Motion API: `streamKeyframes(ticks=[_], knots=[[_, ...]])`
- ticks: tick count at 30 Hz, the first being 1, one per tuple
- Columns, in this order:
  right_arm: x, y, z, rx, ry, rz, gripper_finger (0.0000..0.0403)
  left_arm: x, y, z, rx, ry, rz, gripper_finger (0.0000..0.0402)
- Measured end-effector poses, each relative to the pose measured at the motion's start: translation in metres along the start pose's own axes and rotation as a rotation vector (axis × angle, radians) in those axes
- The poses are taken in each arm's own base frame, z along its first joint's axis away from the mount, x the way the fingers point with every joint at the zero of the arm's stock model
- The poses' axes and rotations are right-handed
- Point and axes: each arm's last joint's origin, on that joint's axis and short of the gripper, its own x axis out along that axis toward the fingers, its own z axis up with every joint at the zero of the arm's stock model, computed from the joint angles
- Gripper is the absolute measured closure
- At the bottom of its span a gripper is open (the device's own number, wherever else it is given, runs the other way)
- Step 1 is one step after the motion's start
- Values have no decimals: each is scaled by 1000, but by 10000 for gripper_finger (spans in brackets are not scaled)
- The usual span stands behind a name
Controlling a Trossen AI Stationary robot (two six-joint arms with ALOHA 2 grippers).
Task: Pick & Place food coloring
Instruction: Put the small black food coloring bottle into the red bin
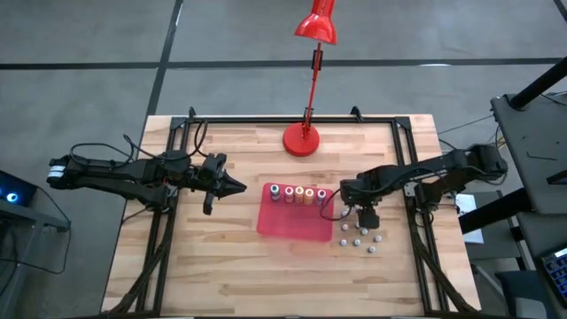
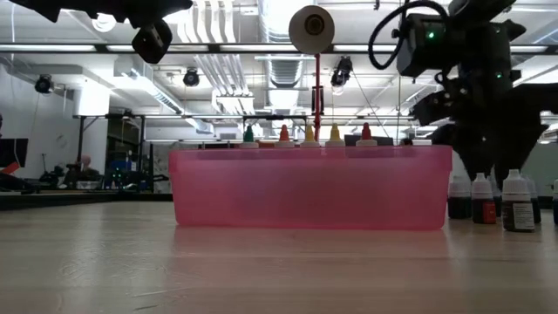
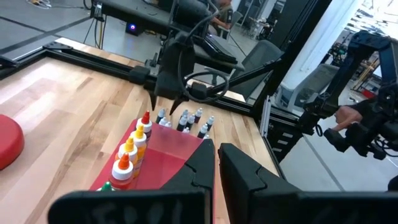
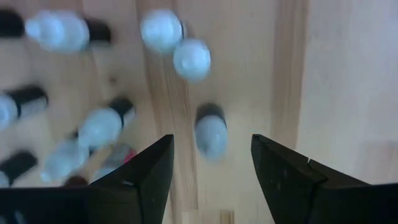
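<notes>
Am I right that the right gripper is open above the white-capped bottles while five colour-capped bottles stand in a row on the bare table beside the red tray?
Not quite. The five colour-capped bottles stand inside the red tray, along its far edge, as the high view shows. The rest holds: the right gripper hangs open above the white-capped bottles.

One camera looks straight down on the surface [image 1: 221, 257]. One sits low, close to the tray [image 2: 309, 187]. Both wrist cameras see bottles [image 3: 185, 118].
</notes>
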Motion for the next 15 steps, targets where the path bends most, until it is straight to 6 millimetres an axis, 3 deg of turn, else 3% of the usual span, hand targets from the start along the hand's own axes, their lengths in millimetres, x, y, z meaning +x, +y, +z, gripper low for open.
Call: streamKeyframes(ticks=[7, 15], knots=[[13, 0, 4, 38, -25, 25, 195, 0, 0, 0, -8, 0, 1, 402], [12, 0, 2, 40, -31, 20, 205, 0, 0, 0, -9, 0, 1, 402]])
